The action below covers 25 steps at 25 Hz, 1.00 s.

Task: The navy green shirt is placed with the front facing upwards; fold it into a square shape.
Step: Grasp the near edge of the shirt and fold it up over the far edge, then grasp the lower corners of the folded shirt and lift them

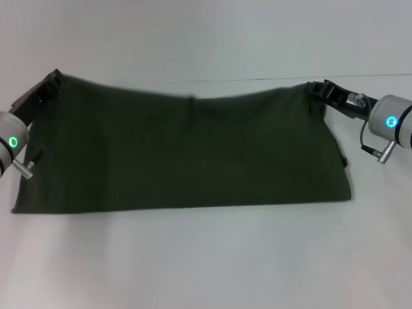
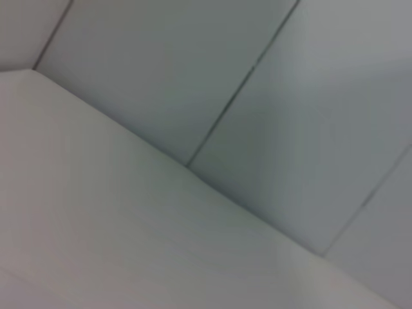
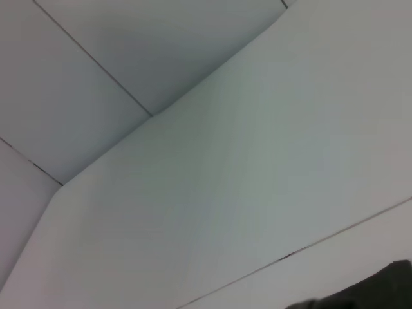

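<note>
The navy green shirt (image 1: pixel 187 151) hangs as one wide dark band across the white table (image 1: pixel 206 257), stretched between the two arms, and most of what would identify it is hidden: no lettering, collar or label shows on the plain olive face turned toward me. Its top edge sags in the middle and rises at both ends, while the lower edge lies along the tabletop in a nearly straight line; a small flap juts out at the right side.

The left gripper (image 1: pixel 53 82) is at the shirt's upper left corner, its dark fingers pinched on the cloth, though the fingertips themselves merge with the fabric. The right gripper (image 1: pixel 315 89) holds the upper right corner in the same way, seemingly clamped on the hem. The left wrist housing shows a lit green ring, the right a blue one.

The left wrist view gives only the bare table edge and pale wall panels (image 2: pixel 193 64) with thin seams. The right wrist view shows the same kind of panelled wall, with a sliver of dark cloth (image 3: pixel 373 293) cut off at one corner.

No readable writing is visible anywhere.
</note>
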{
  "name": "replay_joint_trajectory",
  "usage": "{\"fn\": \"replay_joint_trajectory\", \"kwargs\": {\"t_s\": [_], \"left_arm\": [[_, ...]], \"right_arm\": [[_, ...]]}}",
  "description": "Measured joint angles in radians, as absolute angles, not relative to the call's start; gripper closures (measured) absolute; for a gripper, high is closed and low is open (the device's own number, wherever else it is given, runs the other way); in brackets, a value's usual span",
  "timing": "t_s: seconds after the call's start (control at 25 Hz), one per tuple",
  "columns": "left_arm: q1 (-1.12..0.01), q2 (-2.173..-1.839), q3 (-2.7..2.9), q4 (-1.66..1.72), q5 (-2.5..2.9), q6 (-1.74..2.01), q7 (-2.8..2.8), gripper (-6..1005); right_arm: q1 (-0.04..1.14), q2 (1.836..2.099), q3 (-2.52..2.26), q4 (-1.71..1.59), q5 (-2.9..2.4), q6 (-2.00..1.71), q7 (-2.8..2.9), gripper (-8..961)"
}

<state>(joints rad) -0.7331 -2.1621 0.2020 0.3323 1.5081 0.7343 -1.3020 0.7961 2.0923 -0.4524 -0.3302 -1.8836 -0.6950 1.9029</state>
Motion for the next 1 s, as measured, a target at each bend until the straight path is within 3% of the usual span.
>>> {"fn": "replay_joint_trajectory", "kwargs": {"t_s": [0.12, 0.16, 0.24, 0.48, 0.6, 0.76, 0.88, 1.0], "left_arm": [[-0.727, -2.162, 0.201, 0.309, 1.416, 0.733, -1.262, 943], [-0.726, -2.162, 0.201, 0.306, 1.401, 0.733, -1.256, 878], [-0.724, -2.163, 0.201, 0.301, 1.387, 0.733, -1.247, 749], [-0.723, -2.162, 0.208, 0.298, 1.388, 0.734, -1.246, 620], [-0.706, -2.159, 0.246, 0.299, 1.395, 0.755, -1.275, 556], [-0.635, -2.153, 0.401, 0.359, 1.401, 0.848, -1.443, 429], [-0.554, -2.150, 0.523, 0.476, 1.469, 0.926, -1.644, 303], [-0.487, -2.137, 0.567, 0.607, 1.647, 1.019, -1.838, 299]], "right_arm": [[0.796, 2.092, -0.452, -0.328, -1.884, -0.695, 1.903, 856], [0.796, 2.092, -0.452, -0.327, -1.884, -0.695, 1.903, 851], [0.796, 2.092, -0.452, -0.326, -1.884, -0.695, 1.902, 698], [0.790, 2.091, -0.445, -0.325, -1.884, -0.706, 1.905, 379], [0.765, 2.085, -0.443, -0.333, -1.866, -0.752, 1.912, 320], [0.700, 2.066, -0.444, -0.373, -1.814, -0.905, 1.917, 242], [0.652, 2.037, -0.460, -0.403, -1.824, -1.038, 1.963, 184], [0.613, 1.995, -0.506, -0.410, -1.847, -1.136, 2.018, 164]]}}
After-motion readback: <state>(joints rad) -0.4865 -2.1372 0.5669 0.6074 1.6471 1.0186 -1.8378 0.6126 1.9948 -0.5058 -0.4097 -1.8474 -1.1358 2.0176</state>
